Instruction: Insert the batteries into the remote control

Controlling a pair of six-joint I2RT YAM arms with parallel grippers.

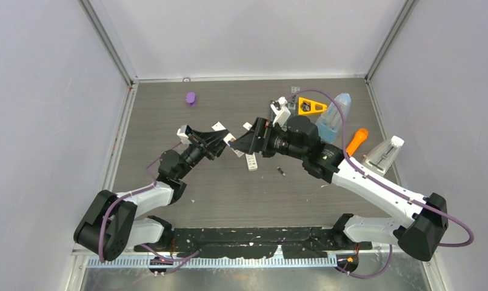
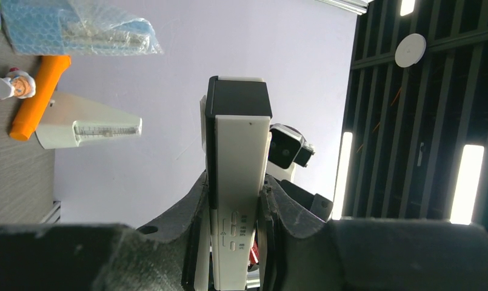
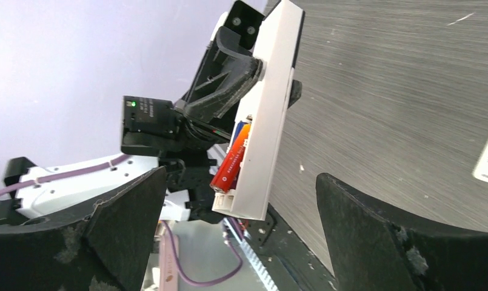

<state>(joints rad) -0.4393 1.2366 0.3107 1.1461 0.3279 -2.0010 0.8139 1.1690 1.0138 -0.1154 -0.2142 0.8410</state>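
One red-orange battery lengthwise in remote

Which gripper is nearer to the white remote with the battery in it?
Left. The left gripper is clamped on the sides of the remote, holding it up. The right gripper is open and faces the remote's battery side, close to it but not touching.

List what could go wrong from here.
1. The red battery sits uncovered in the remote, which the left gripper holds up off the table; it may slide out.
2. The open right gripper is close to the remote; a bump might shift it in that grip.
3. The dark battery lies loose on the table, easy to sweep aside.
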